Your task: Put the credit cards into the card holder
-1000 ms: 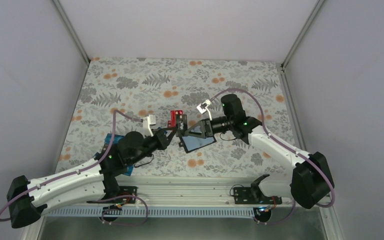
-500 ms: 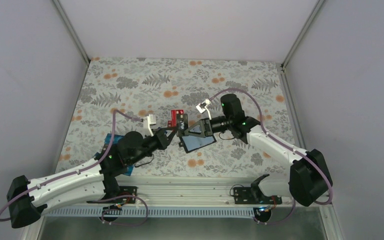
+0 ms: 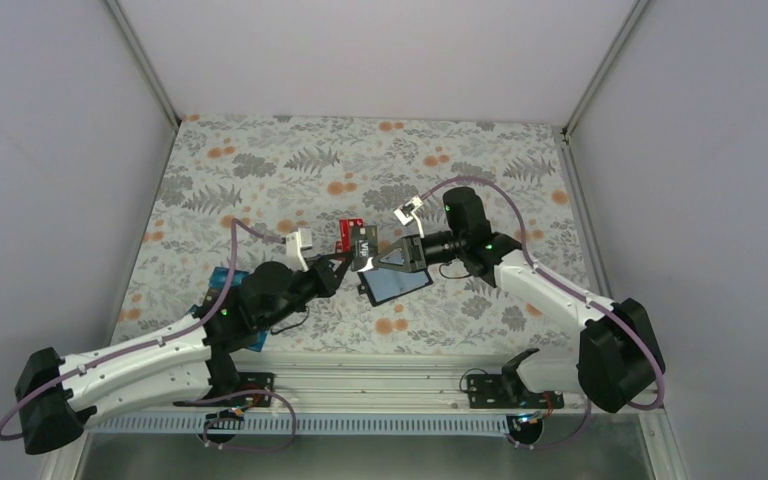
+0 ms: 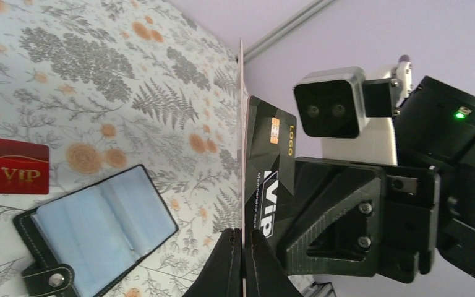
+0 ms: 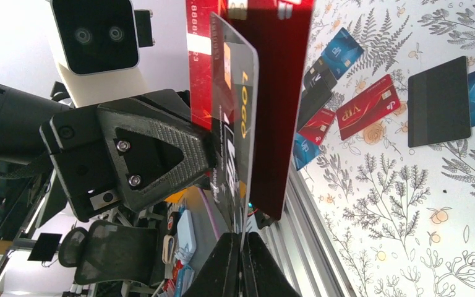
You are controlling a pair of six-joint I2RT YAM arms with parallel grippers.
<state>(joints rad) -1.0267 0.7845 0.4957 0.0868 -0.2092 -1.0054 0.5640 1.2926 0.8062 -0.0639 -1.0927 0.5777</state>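
Observation:
The card holder lies open on the floral cloth, grey-blue inside up; it also shows in the left wrist view. Both grippers meet in the air just above and left of it. My left gripper is shut on a card seen edge-on; the right wrist view shows it as a red card. My right gripper is shut on a black VIP card, whose face shows in the left wrist view. The two cards touch. In the top view the left gripper and the right gripper face each other.
A red VIP card lies flat beside the holder. Several more cards lie on the cloth to the left: a flat black one, a red one and blue ones. The left arm covers some of them.
The right gripper has just closed, the left one stays shut, and both stay together over the holder. The left arm has pushed slightly forward and the held cards have shifted a little.

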